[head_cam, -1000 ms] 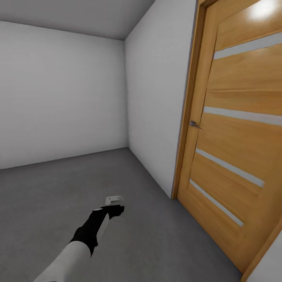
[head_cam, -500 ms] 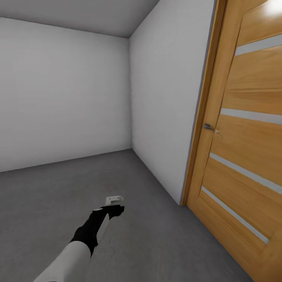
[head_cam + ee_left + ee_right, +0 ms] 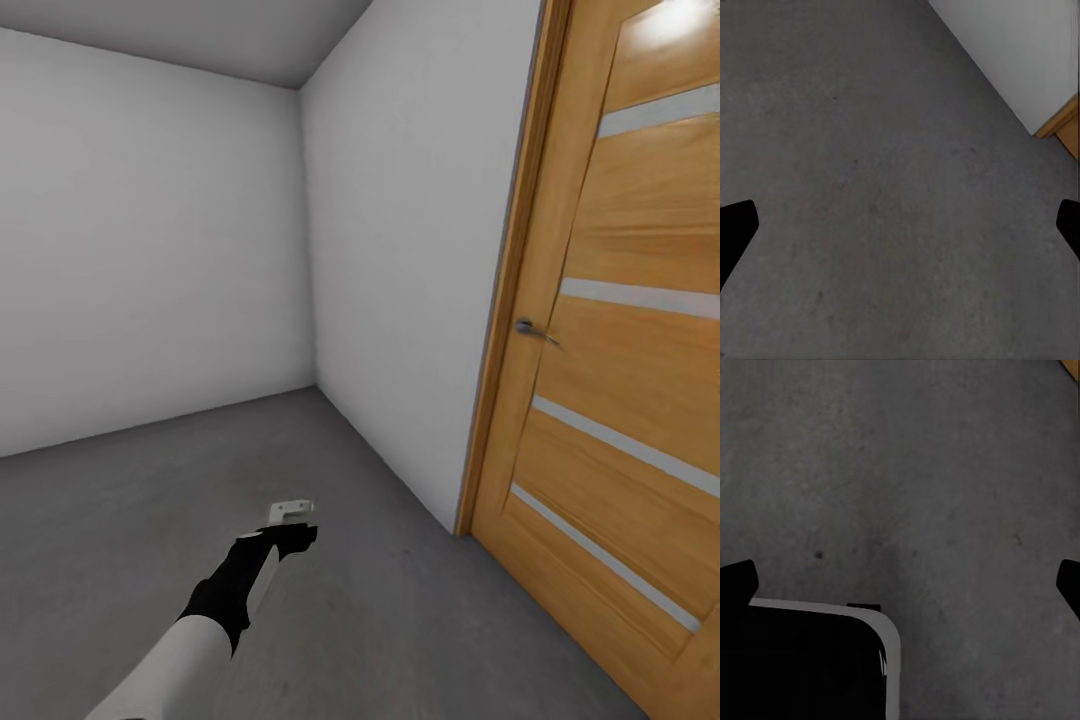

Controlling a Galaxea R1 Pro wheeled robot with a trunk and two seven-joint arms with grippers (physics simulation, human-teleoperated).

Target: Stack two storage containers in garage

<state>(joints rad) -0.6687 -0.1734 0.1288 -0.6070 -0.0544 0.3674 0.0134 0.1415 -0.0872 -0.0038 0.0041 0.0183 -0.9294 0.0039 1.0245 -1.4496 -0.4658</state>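
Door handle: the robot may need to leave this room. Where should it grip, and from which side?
Probably the free end of the door handle, away from its pivot by the frame: it is a slim horizontal lever, so come from the room side, jaws above and below.

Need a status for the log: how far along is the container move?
Done: nothing visible. The robot is in the garage, dark concrete floor, wooden door shut. In hand: nothing; left tool and right tool both open over bare concrete. Left: place one storage container, stack the other.
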